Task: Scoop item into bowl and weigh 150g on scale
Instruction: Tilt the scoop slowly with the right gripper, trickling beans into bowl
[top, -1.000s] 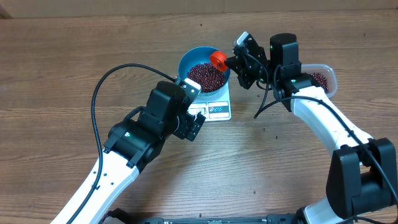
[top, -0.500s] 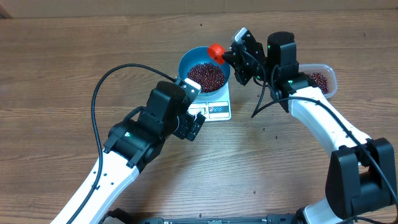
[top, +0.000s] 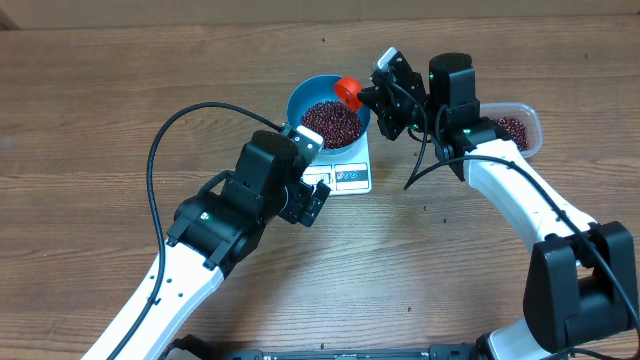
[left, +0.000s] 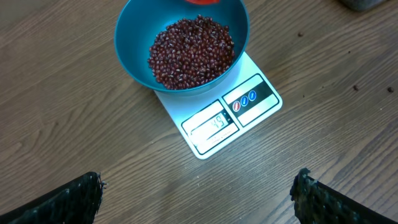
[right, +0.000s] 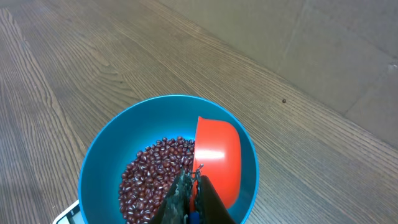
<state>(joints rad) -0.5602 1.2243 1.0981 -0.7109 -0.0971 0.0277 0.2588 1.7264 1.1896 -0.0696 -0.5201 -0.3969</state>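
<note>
One scoop (right: 217, 158), clamped in right claw (right: 189, 198), was edged back over beans (left: 191, 53) in bowl (left: 134, 37); left claw (left: 199, 202) kept open, empty; weighing prob. unfinished.

A: Bowl (right: 93, 155)?
B: Blue, centre of frame. Beans (right: 152, 171) heaped toward its 8 o'clock side.
A: Scoop?
B: Orange-red scoop (right: 217, 155), tipped on edge over the bowl's 3 o'clock half. Right gripper (right: 191, 186) at 6 o'clock, fingers pinched tight on it.
A: Surroundings?
B: Wood table (right: 74, 74); white scale (right: 68, 214) corner at 7 o'clock; dark speck (right: 284, 100) at 2 o'clock.
</note>
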